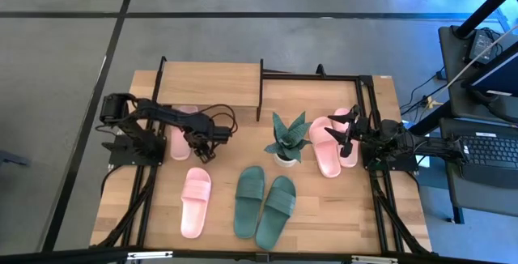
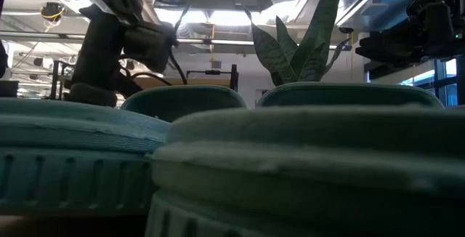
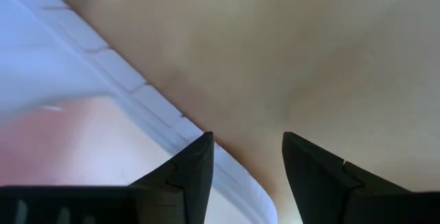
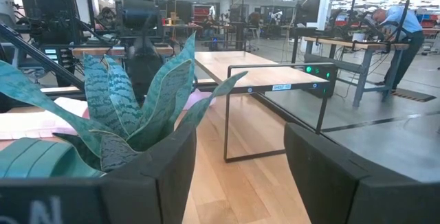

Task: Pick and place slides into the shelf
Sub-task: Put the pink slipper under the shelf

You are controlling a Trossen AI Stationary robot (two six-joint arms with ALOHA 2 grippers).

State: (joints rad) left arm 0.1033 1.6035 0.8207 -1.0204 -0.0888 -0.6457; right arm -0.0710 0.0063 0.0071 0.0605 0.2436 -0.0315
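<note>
In the high view, the left end effector (image 1: 201, 152) hangs left of centre over the wooden bench (image 1: 340, 215), just beside a pale pink slide sandal (image 1: 180, 132) lying below the low shelf with the light wooden top board (image 1: 210, 83). Its wrist view shows its dark fingers (image 3: 189, 172) apart, with the sandal's edge (image 3: 103, 141) beside them. The right end effector (image 1: 350, 130) hovers, fingers spread, over the pink pair (image 1: 327, 146) right of the spiky green potted plant (image 1: 286, 138). A single pink slide (image 1: 195, 202) and the dark green pair (image 1: 265, 205) lie in the lower middle.
</note>
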